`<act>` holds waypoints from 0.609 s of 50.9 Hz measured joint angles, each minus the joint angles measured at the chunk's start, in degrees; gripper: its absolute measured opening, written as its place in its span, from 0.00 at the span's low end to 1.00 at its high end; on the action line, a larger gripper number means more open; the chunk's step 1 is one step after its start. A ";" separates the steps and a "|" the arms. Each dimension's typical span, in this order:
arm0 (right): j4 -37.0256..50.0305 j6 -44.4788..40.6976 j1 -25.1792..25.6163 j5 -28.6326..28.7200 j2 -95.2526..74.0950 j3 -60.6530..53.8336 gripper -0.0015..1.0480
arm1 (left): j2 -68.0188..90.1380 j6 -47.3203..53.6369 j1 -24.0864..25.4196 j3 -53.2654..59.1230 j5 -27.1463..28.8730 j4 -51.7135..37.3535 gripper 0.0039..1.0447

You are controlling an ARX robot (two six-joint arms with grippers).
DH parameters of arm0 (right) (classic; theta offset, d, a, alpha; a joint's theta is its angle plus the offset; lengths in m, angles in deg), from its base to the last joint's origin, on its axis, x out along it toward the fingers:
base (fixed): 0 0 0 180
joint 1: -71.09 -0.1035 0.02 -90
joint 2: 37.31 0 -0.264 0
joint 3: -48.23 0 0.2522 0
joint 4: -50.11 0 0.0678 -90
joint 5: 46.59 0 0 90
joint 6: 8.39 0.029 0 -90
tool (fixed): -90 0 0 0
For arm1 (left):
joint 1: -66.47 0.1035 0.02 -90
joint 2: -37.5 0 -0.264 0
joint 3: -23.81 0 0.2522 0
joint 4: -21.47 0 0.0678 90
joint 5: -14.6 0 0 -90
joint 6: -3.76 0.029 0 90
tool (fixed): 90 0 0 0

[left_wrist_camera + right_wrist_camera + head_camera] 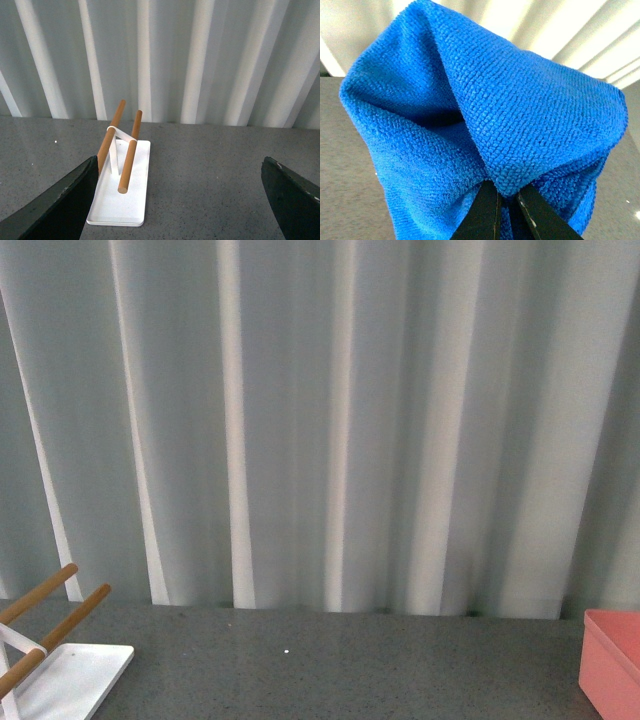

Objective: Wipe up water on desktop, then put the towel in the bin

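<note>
The bright blue towel (485, 115) fills most of the right wrist view, bunched and hanging from my right gripper (506, 192), whose black fingers are shut on a fold of it. The dark grey speckled desktop (340, 660) runs across the lower front view. A corner of the salmon-pink bin (612, 660) shows at its right edge. My left gripper (180, 200) is open above the desktop, its two black fingers (60, 205) wide apart with nothing between them. Neither arm shows in the front view. I see no water on the desktop.
A flat white base (122, 190) with two wooden rods (129, 157) stands on the desktop at the left, also seen as the base (70, 675) in the front view. A grey-white pleated curtain (320, 420) hangs behind the desktop.
</note>
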 joint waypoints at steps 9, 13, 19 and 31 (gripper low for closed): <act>4.11 -5.27 7.10 1.79 -0.44 -6.67 0.03 | 0.00 0.00 0.00 0.00 0.00 0.00 0.94; 5.33 -5.64 7.63 3.10 -2.40 -7.52 0.03 | 0.00 0.00 0.00 0.00 0.00 0.00 0.94; 7.23 -5.62 7.72 3.48 -6.08 -8.00 0.03 | 0.00 0.00 0.00 0.00 0.00 0.00 0.94; 9.31 -5.29 7.04 2.75 -8.20 -9.20 0.03 | 0.00 0.00 0.00 0.00 0.00 0.00 0.94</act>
